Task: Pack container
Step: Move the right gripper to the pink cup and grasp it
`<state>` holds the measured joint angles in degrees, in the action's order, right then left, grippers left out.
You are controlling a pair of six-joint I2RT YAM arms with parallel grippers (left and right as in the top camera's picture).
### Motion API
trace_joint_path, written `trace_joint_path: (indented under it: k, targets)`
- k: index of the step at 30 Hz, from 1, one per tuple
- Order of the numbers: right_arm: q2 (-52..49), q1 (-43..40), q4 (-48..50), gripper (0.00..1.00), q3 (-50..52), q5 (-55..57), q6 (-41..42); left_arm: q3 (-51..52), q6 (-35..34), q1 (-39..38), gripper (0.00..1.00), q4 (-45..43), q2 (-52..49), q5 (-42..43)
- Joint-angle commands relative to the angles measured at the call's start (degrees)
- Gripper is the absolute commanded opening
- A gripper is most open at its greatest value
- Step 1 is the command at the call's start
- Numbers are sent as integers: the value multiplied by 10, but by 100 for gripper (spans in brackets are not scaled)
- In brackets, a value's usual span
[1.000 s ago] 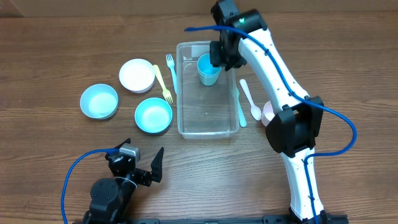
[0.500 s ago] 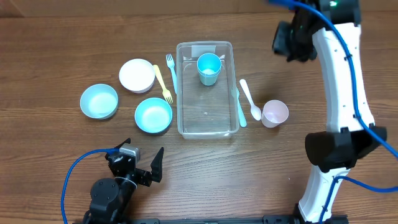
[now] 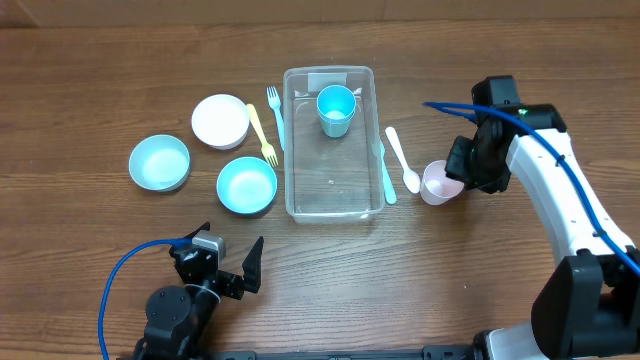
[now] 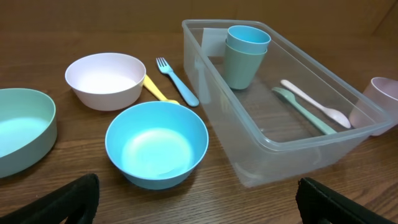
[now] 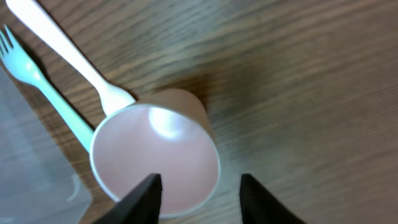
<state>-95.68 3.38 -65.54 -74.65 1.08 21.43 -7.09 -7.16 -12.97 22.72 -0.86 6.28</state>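
Now my right gripper straddles the pink cup rim, jaws parted, nothing gripped, lined up for packing into the container; left gripper parked, spread wide.

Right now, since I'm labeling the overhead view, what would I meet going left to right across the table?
Pale-blue bowl → white bowl → container → white spoon → pink cup.

No legible text, brand, number or sign for you to log in any view. The whitish label patch on the container shows no readable print.
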Motion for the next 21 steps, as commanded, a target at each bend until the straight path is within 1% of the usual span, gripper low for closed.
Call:
trace_joint_path:
  k: [1, 5, 6, 9, 10, 11, 12, 13, 15, 17, 18, 19, 21]
  targets:
    - [10, 0, 29, 46, 42, -21, -4, 4, -6, 3, 100, -1, 2, 8]
    - [10, 0, 111, 48, 110, -40, -4, 4, -6, 3, 100, -1, 2, 8]
    - [10, 0, 131, 51, 125, -40, -4, 4, -6, 3, 100, -1, 2, 8]
    - [10, 0, 174, 52, 155, -40, -2, 4, -6, 3, 100, -1, 2, 8]
    - [10, 0, 180, 48, 157, -39, -2, 4, -6, 3, 100, -1, 2, 8]
    - [10, 0, 186, 36, 157, -38, -2, 4, -6, 3, 100, -1, 2, 8]
    - [10, -1, 195, 13, 156, -38, -2, 4, -6, 3, 100, -1, 2, 8]
    - [10, -3, 194, 4, 153, -38, -2, 4, -6, 3, 100, -1, 2, 8]
    - [10, -9, 170, 4, 118, -38, -2, 4, -6, 3, 100, -1, 2, 8]
    - [10, -16, 133, 4, 62, -38, -2, 4, -6, 3, 100, -1, 2, 8]
    - [10, -19, 93, 4, -14, -37, -2, 4, -6, 3, 100, -1, 2, 8]
    - [10, -19, 76, 4, -51, -38, -2, 4, -6, 3, 100, -1, 2, 8]
    - [10, -15, 31, 4, -166, -38, -1, 4, -6, 3, 100, -1, 2, 8]
